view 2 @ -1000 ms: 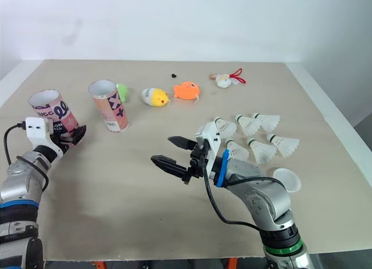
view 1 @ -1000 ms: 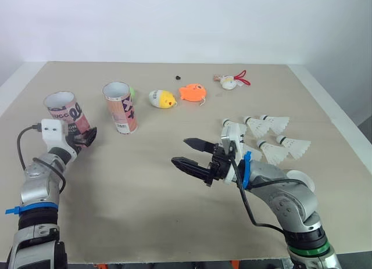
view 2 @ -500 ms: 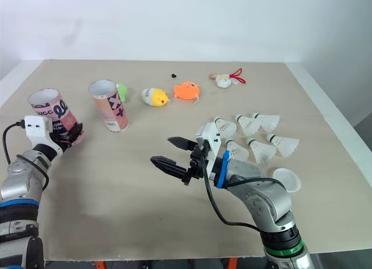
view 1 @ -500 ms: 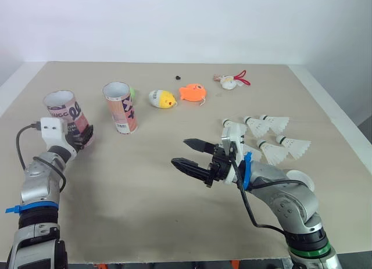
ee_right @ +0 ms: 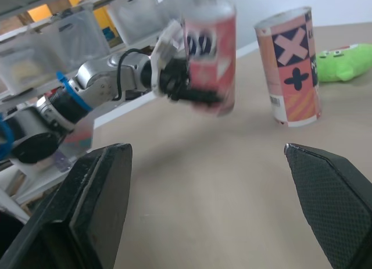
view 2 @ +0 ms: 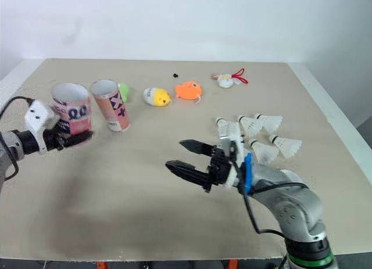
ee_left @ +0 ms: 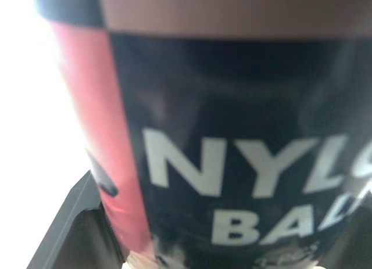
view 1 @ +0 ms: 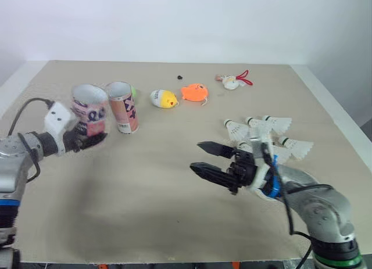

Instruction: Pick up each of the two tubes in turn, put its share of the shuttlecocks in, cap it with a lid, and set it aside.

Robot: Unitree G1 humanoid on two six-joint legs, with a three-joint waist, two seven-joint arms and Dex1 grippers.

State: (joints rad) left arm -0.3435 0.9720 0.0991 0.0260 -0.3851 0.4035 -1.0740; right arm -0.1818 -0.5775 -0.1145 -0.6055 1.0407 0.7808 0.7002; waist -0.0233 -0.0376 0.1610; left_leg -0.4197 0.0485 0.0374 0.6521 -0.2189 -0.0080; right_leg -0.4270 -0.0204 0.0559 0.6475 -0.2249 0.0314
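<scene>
Tube (view 1: 90,109) with pink label clamped low in left claw (view 1: 87,136), raised off surface (view 1: 145,211), just beside second tube (view 1: 122,106). Right claw (view 1: 197,156) spread wide, empty, near shuttlecocks (view 1: 267,126). Keep mouth up, steady; bring within right claw's reach.

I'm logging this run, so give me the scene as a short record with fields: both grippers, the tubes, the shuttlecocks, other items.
left gripper: shut on pink and black tube, raised off the table
right gripper: open, empty, above the table
second tube: upright on the table, top open
shuttlecocks: loose on the table, robot's right side
other items: yellow toy, orange fish toy, green toy behind second tube
</scene>
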